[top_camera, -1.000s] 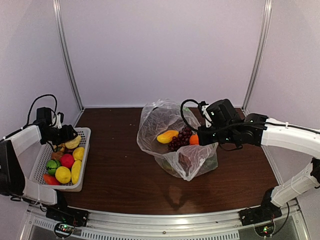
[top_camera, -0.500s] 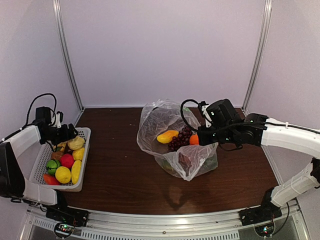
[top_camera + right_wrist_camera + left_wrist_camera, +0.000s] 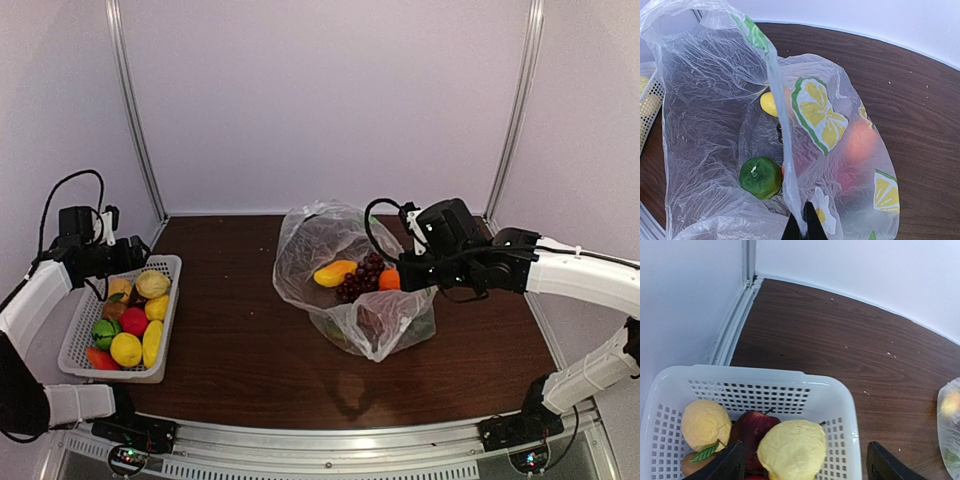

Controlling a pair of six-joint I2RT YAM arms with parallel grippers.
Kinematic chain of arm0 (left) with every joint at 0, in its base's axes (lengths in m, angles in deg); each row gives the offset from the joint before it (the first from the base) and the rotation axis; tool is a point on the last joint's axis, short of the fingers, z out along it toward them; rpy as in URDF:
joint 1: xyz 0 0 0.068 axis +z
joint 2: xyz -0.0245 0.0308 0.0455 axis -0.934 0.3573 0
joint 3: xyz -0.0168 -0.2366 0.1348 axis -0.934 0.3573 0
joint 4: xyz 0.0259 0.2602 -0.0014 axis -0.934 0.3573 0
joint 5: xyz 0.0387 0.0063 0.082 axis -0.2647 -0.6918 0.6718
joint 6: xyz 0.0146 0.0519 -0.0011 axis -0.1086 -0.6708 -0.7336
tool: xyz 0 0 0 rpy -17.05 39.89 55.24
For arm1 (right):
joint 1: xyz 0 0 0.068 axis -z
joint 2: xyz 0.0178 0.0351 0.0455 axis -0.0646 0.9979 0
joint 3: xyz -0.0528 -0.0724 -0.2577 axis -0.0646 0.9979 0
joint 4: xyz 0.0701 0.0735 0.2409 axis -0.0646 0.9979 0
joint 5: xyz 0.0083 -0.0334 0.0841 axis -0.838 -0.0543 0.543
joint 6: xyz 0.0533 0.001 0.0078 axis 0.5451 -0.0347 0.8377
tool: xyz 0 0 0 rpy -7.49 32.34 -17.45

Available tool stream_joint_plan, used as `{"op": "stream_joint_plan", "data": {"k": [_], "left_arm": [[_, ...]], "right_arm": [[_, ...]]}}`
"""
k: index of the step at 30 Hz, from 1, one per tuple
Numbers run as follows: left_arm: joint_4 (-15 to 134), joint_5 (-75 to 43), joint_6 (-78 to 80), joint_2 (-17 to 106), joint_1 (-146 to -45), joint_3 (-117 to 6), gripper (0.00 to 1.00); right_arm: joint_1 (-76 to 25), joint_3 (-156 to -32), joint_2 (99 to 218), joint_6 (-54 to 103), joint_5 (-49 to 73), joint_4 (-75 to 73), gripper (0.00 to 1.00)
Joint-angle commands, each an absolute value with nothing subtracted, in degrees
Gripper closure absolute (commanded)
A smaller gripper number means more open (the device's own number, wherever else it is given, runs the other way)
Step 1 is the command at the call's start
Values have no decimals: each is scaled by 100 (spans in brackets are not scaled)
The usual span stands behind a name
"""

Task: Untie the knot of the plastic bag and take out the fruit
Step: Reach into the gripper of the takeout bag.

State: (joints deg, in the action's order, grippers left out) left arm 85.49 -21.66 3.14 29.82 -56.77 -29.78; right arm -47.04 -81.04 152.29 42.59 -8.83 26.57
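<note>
Pinching the bag (image 3: 320, 235) rim tight in the right gripper (image 3: 801, 226), propping the mouth open. Hanging the left gripper (image 3: 805, 462) wide open and empty over the basket (image 3: 75, 335), well left of the bag. Probably needing a long rightward reach for the fruit (image 3: 334, 272) sitting inside.

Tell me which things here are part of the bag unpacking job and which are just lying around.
Job: plastic bag; mango, grapes, orange, lime inside; right end effector pinching it.
Lying about: white basket, table.
</note>
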Motion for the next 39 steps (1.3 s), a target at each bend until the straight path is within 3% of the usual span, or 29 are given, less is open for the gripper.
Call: {"op": "stream_joint_plan", "data": {"k": [1, 11, 18, 31, 39], "left_arm": [[8558, -2066, 376, 2644, -6782, -3145, 16], [8483, -1306, 1133, 3283, -10445, -4068, 20], [7957, -1225, 1363, 4626, -11952, -4911, 26], [7698, -1056, 1485, 6646, -12379, -6233, 40], [7803, -878, 1416, 7650, -12365, -6984, 43]], "right_arm": [[-4681, -8172, 15017, 4223, -911, 2722, 100], [-4678, -8121, 14901, 4244, -872, 2711, 100], [-4679, -8041, 14856, 4308, -808, 2655, 100], [-4681, -7996, 14758, 4311, -796, 2702, 100], [-4681, -8009, 14765, 4306, -764, 2694, 100]]}}
